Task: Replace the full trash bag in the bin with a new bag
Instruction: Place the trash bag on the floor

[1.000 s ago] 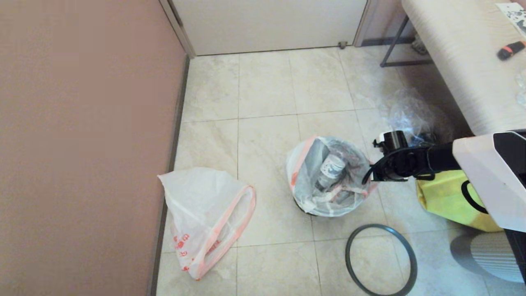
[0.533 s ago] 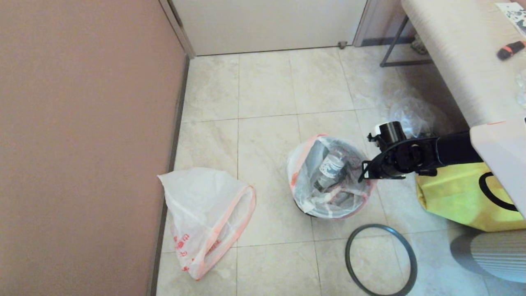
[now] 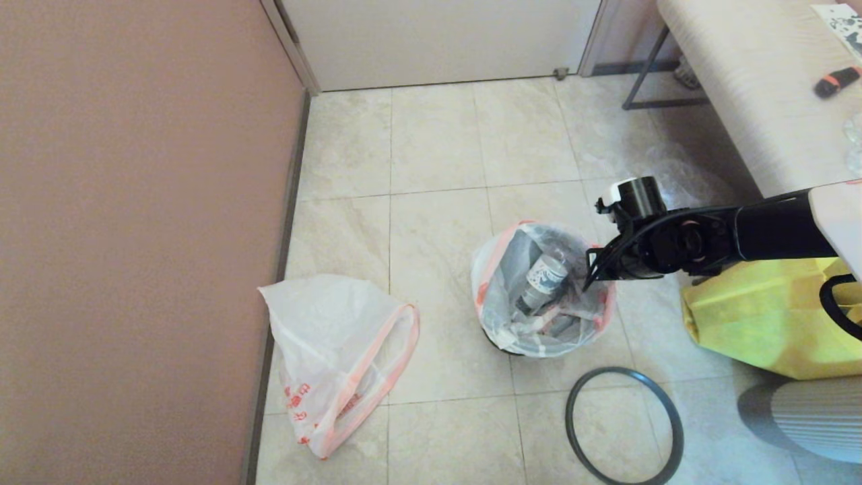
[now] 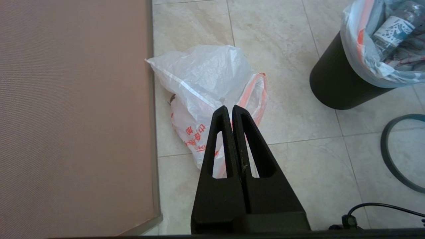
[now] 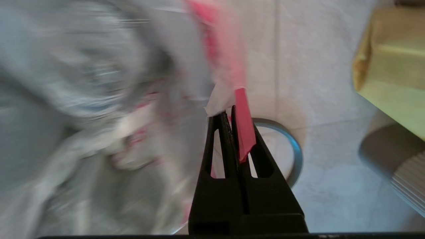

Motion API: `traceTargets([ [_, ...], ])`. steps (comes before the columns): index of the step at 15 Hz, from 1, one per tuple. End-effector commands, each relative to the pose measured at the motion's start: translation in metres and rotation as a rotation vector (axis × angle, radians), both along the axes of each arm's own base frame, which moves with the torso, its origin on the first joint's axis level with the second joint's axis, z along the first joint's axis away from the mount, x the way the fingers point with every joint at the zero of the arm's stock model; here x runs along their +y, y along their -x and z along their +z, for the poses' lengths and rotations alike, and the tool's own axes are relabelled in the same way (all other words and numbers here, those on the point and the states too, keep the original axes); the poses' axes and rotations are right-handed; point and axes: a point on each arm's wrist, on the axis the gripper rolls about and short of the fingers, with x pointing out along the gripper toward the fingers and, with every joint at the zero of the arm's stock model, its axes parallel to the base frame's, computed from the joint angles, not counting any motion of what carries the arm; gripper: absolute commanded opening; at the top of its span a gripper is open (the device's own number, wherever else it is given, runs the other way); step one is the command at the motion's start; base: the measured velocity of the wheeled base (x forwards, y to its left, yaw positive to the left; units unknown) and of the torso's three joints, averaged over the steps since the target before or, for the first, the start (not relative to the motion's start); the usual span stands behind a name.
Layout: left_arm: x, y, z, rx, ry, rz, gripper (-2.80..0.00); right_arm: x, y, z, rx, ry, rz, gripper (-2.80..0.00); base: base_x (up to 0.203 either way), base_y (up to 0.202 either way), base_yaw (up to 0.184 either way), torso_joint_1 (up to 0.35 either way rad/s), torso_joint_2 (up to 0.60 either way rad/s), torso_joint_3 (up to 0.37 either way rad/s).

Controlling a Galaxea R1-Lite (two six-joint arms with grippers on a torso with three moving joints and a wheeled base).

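head view: right claw (image 3: 592, 275) at the right rim of the full trash bag (image 3: 539, 289), reaching in from the right, above the bin (image 4: 335, 89) standing mid-floor. right wrist view: fingers pressed together, pinching a strip of the bag's orange-red edge and a bit of white film at the tips, the rest of the bag blurred beside them. bag mouth open and draped over the bin's rim, with a clear bottle (image 3: 543, 277) and dark trash showing inside. dark grey hoop (image 3: 625, 426) flat on the tiles, just near and right of the bin, apart from it. new bag (image 3: 337, 357) limp on the floor well to the left, against the wall. left wrist view: left claw (image 4: 231, 109) closed on nothing, held above the floor over the new bag. yellow fabric bag (image 3: 761, 316) on the floor right of the bin, under the right arm. worktop (image 3: 747, 81) far right, with a small black and orange object (image 3: 837, 81) lying on it.
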Motion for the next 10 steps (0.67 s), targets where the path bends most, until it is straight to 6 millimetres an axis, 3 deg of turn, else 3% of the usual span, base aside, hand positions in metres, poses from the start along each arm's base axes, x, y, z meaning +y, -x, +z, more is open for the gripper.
traceTargets([
  [1,0.000,-0.001,-0.004,0.013,0.000,0.000,-2.80,0.012,0.008,0.010,-0.020,-0.003,0.030,-2.80,0.000,0.000,0.000,0.000,0.00,0.000],
  [6,0.000,-0.001,-0.004,0.013,0.000,0.000,-2.80,0.050,0.017,0.005,-0.015,0.009,0.111,-2.80,0.000,0.000,0.000,0.000,0.00,0.000],
  [10,0.000,-0.001,-0.004,0.013,0.000,0.000,-2.80,0.068,0.011,-0.005,-0.012,0.004,0.148,-2.80,0.000,0.000,0.000,0.000,0.00,0.000],
])
